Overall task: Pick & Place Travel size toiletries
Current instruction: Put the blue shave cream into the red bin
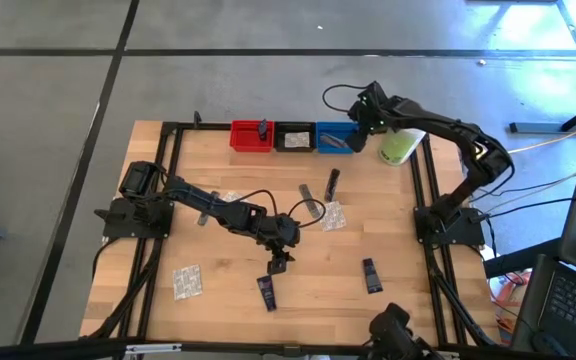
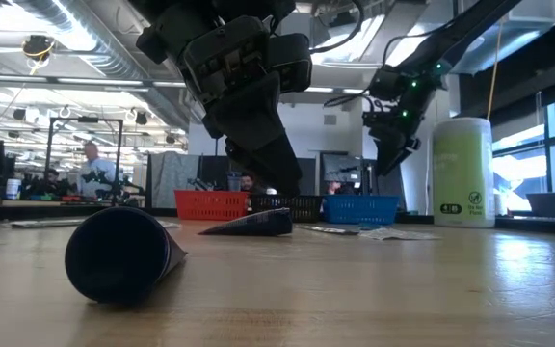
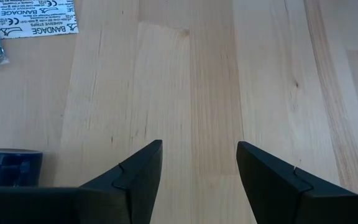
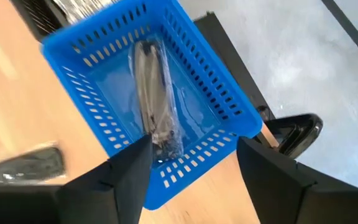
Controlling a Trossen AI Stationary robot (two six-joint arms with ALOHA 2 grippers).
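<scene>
Starting with the biggest thing: what lies under your pincers?

Wooden table (image 1: pixel 218 290), with a black frame along its edges. My left pincer (image 3: pixel 199 149) hangs over the middle of it, fingers apart, holding nothing, with only bare boards between and ahead of them. Open room on nearly every side.

And your right one?

My right pincer (image 4: pixel 192 146) is up at the far edge, over the blue bin (image 4: pixel 216 81). Its fingers are spread and hold nothing. The tall pale-green container (image 1: pixel 398 148) stands close at its outer side, so that way is tight. Beyond the bin rim the table ends at the frame rail, then floor.

What else sits along that edge?

A black bin (image 1: pixel 294 137) touches the blue one on the side towards my left arm, and the red bin (image 1: pixel 251 135) comes after it.

Where are the toiletries?

One grey sachet (image 4: pixel 153 93) lies lengthwise on the blue bin's floor, straight below my right fingers and clear of them. A navy tube (image 3: pixel 10 167) lies just beside my left pincer, outside its fingers and not touching. A bandage packet (image 3: pixel 36 17) lies farther ahead on that same side. Another navy tube (image 1: pixel 370 275) is well off towards my right arm's base.
</scene>
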